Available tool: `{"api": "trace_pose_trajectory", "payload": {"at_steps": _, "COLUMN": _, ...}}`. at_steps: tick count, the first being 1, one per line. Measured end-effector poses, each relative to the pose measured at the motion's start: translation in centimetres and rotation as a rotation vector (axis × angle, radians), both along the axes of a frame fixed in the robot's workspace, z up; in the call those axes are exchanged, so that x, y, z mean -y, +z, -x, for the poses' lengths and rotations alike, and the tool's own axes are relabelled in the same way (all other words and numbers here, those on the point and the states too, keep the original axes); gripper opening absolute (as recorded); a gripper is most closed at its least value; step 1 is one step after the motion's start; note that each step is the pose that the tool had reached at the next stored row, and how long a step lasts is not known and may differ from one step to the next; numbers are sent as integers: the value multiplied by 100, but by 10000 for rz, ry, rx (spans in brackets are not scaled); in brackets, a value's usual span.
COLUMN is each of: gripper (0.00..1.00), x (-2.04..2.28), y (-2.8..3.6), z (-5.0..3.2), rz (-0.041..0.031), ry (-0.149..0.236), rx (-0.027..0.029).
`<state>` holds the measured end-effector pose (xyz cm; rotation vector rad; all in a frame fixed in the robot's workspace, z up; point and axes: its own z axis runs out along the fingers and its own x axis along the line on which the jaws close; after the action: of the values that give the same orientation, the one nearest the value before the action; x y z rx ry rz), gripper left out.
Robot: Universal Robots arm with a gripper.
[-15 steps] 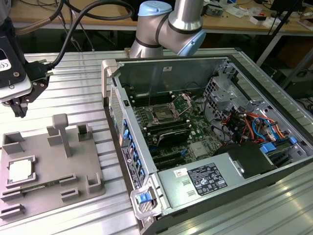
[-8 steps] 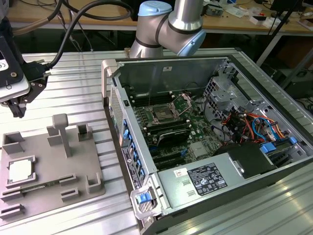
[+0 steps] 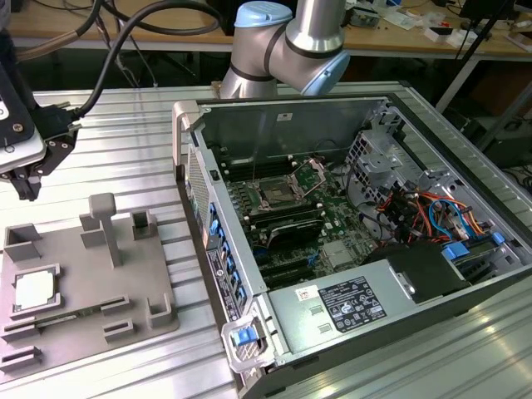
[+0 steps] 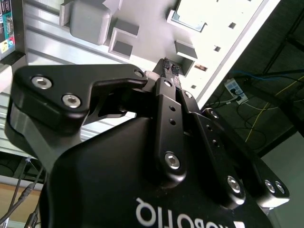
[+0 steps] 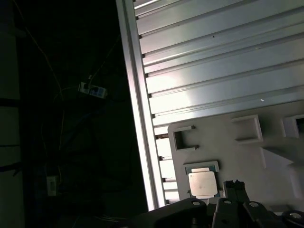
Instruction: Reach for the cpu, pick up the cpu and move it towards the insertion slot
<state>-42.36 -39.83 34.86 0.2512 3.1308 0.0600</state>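
Ribbed aluminium table [image 3: 125, 133] is carrying a grey fixture tray [image 3: 83, 274], and the cpu [image 5: 203, 184] is lying untouched in the tray's square pocket. The gripper [image 4: 170, 66] is hovering above the tray near the chip, jaws pressed together on nothing. Descending like that, they would likely be striking the chip's top plate rather than straddling it. The insertion slot [image 3: 274, 195] is sitting well apart, inside the open computer case [image 3: 274, 125]. Cluttered workbenches [image 3: 399, 41] are standing behind.

Cpu [image 3: 35, 289] with matt silvery metal top, fixture plate [image 3: 79, 278] of matt grey plastic, table [image 3: 125, 125] of ribbed bright aluminium, gripper [image 4: 168, 68] of black satin-finish metal, insertion slot [image 3: 274, 195] with shiny metal frame, computer case [image 3: 283, 125] of grey sheet metal.
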Motion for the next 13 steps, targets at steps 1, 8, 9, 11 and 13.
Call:
{"api": "trace_pose_trajectory", "payload": {"at_steps": 1, "gripper": 11, "x": 0, "y": -1, "z": 5, "rz": 0, "ry": 0, "rx": -1}}
{"api": "trace_pose_trajectory", "payload": {"at_steps": 8, "gripper": 11, "x": 0, "y": -5, "z": 29, "rz": 1, "ry": 0, "rx": -1}}
{"api": "trace_pose_trajectory", "payload": {"at_steps": 9, "gripper": 11, "x": 0, "y": -5, "z": 32, "rz": 1, "ry": 0, "rx": -1}}
{"api": "trace_pose_trajectory", "payload": {"at_steps": 11, "gripper": 11, "x": 0, "y": -6, "z": 39, "rz": 1, "ry": 0, "rx": -1}}
{"api": "trace_pose_trajectory", "payload": {"at_steps": 13, "gripper": 11, "x": 0, "y": -8, "z": 47, "rz": 1, "ry": 1, "rx": -1}}
